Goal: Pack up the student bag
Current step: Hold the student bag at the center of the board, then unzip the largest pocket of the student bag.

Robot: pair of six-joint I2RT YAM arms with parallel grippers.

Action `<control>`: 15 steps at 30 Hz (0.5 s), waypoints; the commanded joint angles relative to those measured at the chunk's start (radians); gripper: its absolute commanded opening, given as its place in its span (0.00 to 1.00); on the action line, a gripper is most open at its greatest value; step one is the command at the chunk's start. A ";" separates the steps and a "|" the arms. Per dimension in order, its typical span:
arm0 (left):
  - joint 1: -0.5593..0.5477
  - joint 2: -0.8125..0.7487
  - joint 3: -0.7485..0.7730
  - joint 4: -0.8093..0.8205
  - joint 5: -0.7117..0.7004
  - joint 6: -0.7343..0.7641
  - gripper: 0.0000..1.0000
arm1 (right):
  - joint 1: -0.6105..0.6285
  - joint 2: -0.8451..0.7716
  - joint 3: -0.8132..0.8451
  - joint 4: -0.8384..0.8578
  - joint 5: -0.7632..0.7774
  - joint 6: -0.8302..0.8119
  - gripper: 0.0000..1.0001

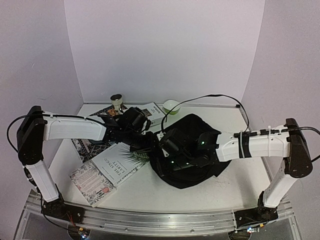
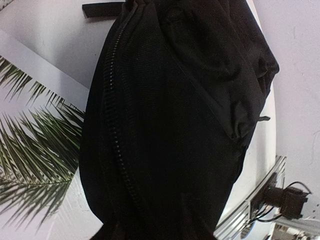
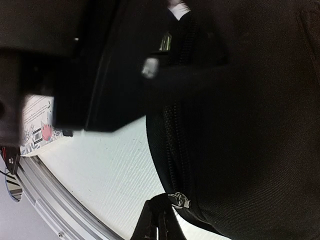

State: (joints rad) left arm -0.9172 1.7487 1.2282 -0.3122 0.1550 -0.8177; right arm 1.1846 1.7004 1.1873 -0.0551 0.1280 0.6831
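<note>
Black student bag point(image 1: 190, 176), white book point(image 1: 115, 162) with green palm-leaf print, pink floral book point(image 1: 92, 182), lime-green bowl point(image 1: 171, 106)

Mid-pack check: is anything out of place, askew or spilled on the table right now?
Nothing is spilled or damaged. The student bag lies slumped, and its edge seems to overlap the palm-leaf book. The floral book sits skewed, close to the near left edge of the table.

A white table point(image 1: 150, 192) lies beneath the right end effector point(image 1: 167, 144); plain pale lilac walls point(image 1: 165, 50) rise beyond it and to either side, evenly lit.
</note>
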 commanded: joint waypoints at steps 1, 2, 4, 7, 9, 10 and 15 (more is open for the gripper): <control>0.001 0.022 0.015 0.053 -0.002 0.007 0.21 | -0.008 -0.055 -0.024 0.027 0.009 0.008 0.00; 0.001 0.026 0.017 0.053 -0.006 0.013 0.15 | -0.009 -0.069 -0.039 0.027 0.011 0.013 0.00; 0.003 0.033 0.024 0.051 -0.019 0.030 0.03 | -0.011 -0.095 -0.069 0.026 0.016 0.022 0.00; 0.016 0.036 0.036 0.050 -0.047 0.063 0.00 | -0.013 -0.138 -0.119 0.018 0.024 0.031 0.00; 0.035 0.035 0.045 0.043 -0.064 0.087 0.00 | -0.017 -0.164 -0.151 0.004 0.032 0.041 0.00; 0.045 0.037 0.053 0.037 -0.073 0.100 0.00 | -0.017 -0.178 -0.165 -0.004 0.035 0.045 0.00; 0.108 0.062 0.103 0.012 -0.083 0.164 0.00 | -0.020 -0.241 -0.239 -0.040 0.051 0.072 0.00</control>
State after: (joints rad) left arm -0.8844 1.7818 1.2550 -0.3068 0.1507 -0.7325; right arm 1.1662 1.5419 0.9972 -0.0181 0.1457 0.7232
